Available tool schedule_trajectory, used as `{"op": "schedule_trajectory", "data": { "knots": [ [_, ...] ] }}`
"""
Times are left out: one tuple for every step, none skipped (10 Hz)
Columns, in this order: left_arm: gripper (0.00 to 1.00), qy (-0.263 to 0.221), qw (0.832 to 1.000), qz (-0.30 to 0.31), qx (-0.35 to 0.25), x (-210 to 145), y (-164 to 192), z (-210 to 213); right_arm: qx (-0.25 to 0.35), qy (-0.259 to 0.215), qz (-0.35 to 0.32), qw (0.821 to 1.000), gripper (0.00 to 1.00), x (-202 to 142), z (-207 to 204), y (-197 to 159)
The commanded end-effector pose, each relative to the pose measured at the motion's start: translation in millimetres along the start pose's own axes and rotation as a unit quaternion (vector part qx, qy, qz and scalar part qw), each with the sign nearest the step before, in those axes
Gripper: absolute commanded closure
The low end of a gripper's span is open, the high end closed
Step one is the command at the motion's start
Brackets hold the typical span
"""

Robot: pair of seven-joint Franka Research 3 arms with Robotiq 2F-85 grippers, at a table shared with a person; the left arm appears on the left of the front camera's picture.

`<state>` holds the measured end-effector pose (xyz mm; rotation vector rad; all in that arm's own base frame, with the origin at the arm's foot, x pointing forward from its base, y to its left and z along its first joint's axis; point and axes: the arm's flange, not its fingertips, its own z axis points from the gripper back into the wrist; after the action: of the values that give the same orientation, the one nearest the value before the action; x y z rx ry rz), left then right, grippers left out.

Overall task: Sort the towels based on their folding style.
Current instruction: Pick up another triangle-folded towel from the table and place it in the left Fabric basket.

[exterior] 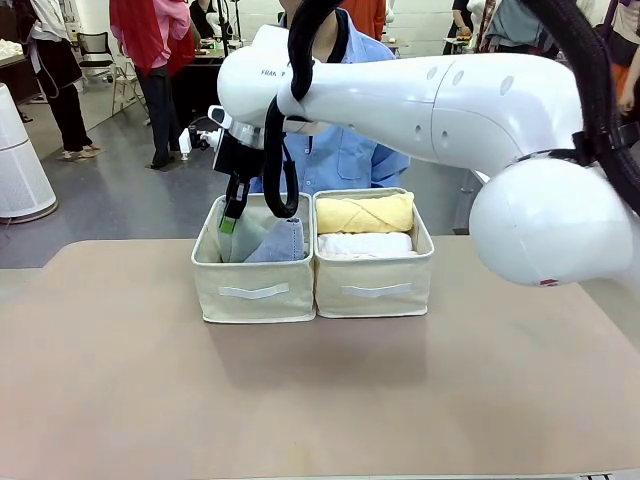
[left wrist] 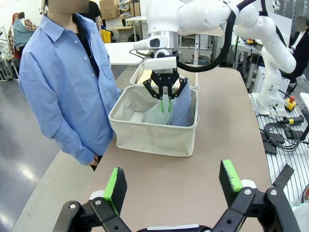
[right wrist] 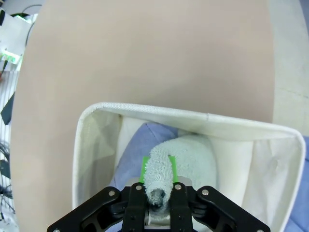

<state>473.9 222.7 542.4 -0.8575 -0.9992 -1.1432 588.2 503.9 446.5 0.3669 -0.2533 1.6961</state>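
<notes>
My right gripper (exterior: 232,215) reaches across into the left beige bin (exterior: 255,290) and is shut on the narrow end of a grey-green cone towel (exterior: 243,240). In the right wrist view the gripper (right wrist: 158,170) pinches that towel (right wrist: 186,157), which lies over a light blue cone towel (right wrist: 133,152). The light blue towel (exterior: 282,242) leans in the same bin. A yellow rolled towel (exterior: 365,212) lies on a white rolled towel (exterior: 365,244) in the right bin (exterior: 375,290). My left gripper (left wrist: 174,181) hangs open and empty above the table, well short of the left bin (left wrist: 154,133).
A person in a blue shirt (left wrist: 67,82) stands at the far side of the table, close behind the bins. The right arm's bulky white links (exterior: 480,120) span the upper right of the front view. The tan tabletop (exterior: 300,400) stretches in front of the bins.
</notes>
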Motion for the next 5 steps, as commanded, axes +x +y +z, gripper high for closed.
{"op": "schedule_trajectory", "data": {
  "knots": [
    [0.00, 0.005, 1.000, -0.001, -0.001, 0.8, -1.7, 0.8, -0.001, -0.006, 0.008, 1.000, 0.85, 10.3, -3.6, -13.0],
    [0.00, 0.005, 1.000, -0.001, -0.001, 0.8, -1.7, 0.8, -0.001, -0.005, 0.008, 1.000, 0.85, 10.8, -6.9, -13.9],
    [0.00, 0.005, 1.000, -0.001, -0.001, 0.8, -1.7, 0.8, -0.002, -0.004, 0.016, 1.000, 0.85, 11.9, -7.9, -14.4],
    [0.00, 0.005, 1.000, -0.001, -0.001, 0.8, -1.7, 0.8, -0.004, -0.006, 0.019, 1.000, 0.46, 12.0, -7.2, -13.9],
    [0.00, 0.005, 1.000, -0.001, -0.001, 0.8, -1.7, 0.8, -0.007, -0.007, 0.020, 1.000, 0.26, 12.8, -5.7, -13.6]
  ]
}}
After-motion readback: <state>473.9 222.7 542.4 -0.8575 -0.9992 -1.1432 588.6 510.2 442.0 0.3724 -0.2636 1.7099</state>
